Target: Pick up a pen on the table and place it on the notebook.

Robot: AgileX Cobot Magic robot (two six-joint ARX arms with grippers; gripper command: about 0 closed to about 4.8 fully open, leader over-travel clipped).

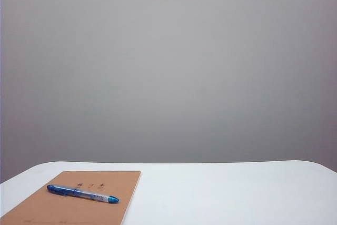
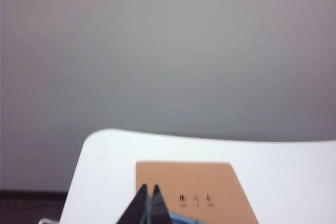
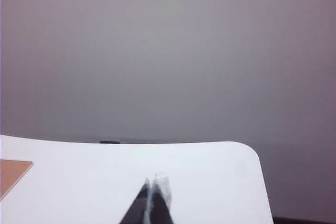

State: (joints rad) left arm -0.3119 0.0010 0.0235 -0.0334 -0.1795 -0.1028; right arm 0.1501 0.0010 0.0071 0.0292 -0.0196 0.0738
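The pen, blue at both ends with a clear barrel, lies flat across the tan notebook at the front left of the white table. Neither arm appears in the exterior view. In the left wrist view my left gripper is shut with its dark tips together and nothing between them. It sits in front of the notebook, and a strip of the blue pen shows beside it. My right gripper is shut and empty over the bare table, apart from the notebook's corner.
A plain grey wall stands behind the table. The rounded far corners of the tabletop show in both wrist views. A small dark object sits at the table's far edge.
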